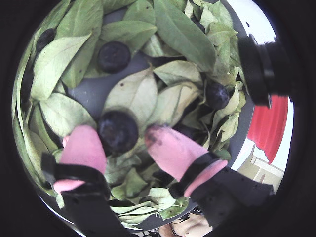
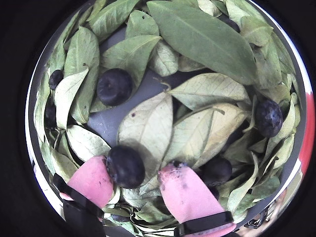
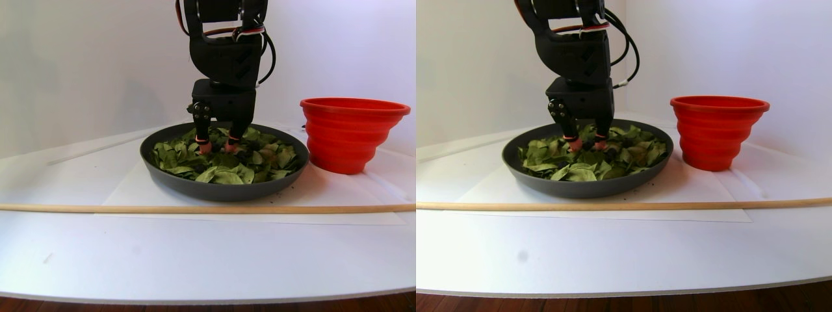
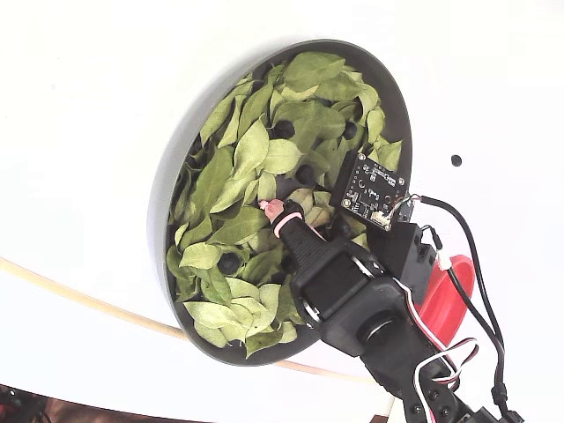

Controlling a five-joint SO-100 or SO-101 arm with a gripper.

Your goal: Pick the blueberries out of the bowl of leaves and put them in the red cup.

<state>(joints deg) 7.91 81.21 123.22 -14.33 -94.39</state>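
Blueberries (image 2: 125,167) lie scattered among leaves (image 2: 146,129) in the bowl (image 3: 214,189), and I have the fingers (image 2: 183,193) spread apart with one berry sitting between them, near the left pink pad; I can't tell whether the pad touches it. The fingers are closing around the berry.

In both wrist views I see what the others hide: matte, round, blue-black berries, another one (image 2: 114,86) further up on a bare patch of smooth grey bowl floor, one (image 2: 268,117) at the right among curled leaves, one (image 2: 216,171) just right of the right pad. The right pad's tip is smudged dark. In a wrist view the cup (image 1: 269,126) shows as a red sliver beyond the bowl's rim at right.

The stereo pair view gives me the side profile: the arm comes straight down, pink tips down in the leaf pile, and the cup stands upright just beside the bowl on its right, ribbed and stepped, flaring to a wide mouth. A thin wooden rod (image 3: 195,208) lies across the white bench (image 3: 195,260) in front.

The fixed view, from above, shows the bowl as an oval with its long axis running from upper right to lower left, and leaves pointing every way, pale to mid green, veined, some yellowish.
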